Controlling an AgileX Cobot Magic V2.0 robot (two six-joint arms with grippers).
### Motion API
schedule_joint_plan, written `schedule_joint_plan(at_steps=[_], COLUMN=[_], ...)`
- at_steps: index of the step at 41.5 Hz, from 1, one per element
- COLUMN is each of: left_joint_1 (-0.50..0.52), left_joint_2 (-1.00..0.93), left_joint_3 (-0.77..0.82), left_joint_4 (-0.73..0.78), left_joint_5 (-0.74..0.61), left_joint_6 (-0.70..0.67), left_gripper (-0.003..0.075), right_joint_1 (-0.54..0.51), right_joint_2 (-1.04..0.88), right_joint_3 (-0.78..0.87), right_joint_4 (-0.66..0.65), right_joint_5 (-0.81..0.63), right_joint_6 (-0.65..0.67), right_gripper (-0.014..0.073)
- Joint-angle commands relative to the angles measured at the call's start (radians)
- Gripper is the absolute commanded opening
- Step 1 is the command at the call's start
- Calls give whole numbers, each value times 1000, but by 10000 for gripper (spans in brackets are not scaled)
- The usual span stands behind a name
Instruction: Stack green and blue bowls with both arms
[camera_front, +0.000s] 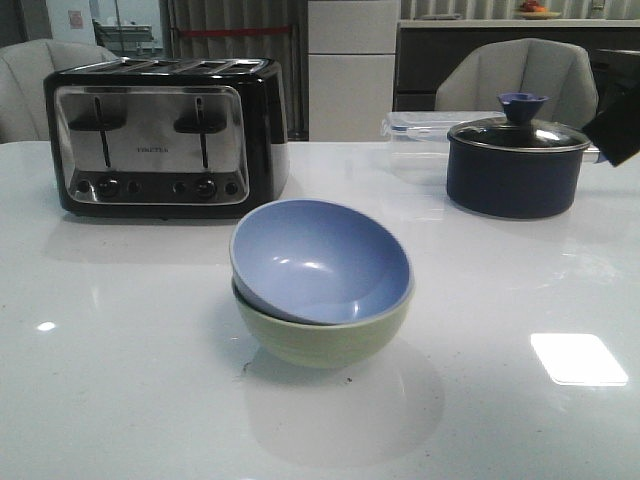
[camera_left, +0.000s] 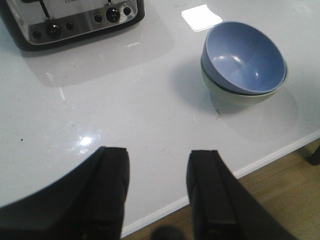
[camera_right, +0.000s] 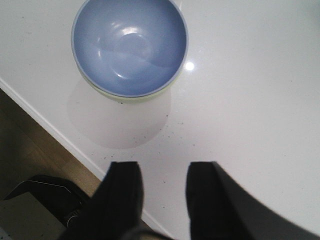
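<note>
the blue bowl (camera_front: 322, 258) sits tilted inside the green bowl (camera_front: 325, 338) near the table's (camera_front: 120, 400) front edge, and the left gripper (camera_left: 157, 187) and right gripper (camera_right: 162, 195) hang spread and empty.

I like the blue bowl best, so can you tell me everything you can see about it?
The blue bowl is round, deep and a soft periwinkle, with a glossy, plastic-looking surface and a thin pale rim. It is empty, with only light spots glinting inside. It sits nested in the green bowl, tipped so its opening leans a little toward the front camera. Only the green bowl touches it; both grippers are away from it. The pair stands on the white table.
</note>
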Motion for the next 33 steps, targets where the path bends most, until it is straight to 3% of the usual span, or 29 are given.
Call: schedule_joint_plan(at_steps=[1, 5, 7, 33], left_joint_1=[0, 0, 0, 0], left_joint_2=[8, 8, 8, -5], left_joint_3=[-27, -27, -27, -21], left_joint_4=[5, 5, 7, 5], left_joint_5=[-78, -78, -78, -86], left_joint_6=[-19, -21, -21, -21], left_gripper=[249, 125, 90, 99], right_joint_1=[-4, -4, -4, -4], right_joint_2=[-13, -13, -13, -13], right_joint_3=[-28, -28, -28, -28], right_joint_4=[-12, -12, -12, -12], right_joint_5=[-65, -65, -65, -52], right_joint_6=[-13, -13, -13, -13], right_gripper=[157, 53, 57, 57])
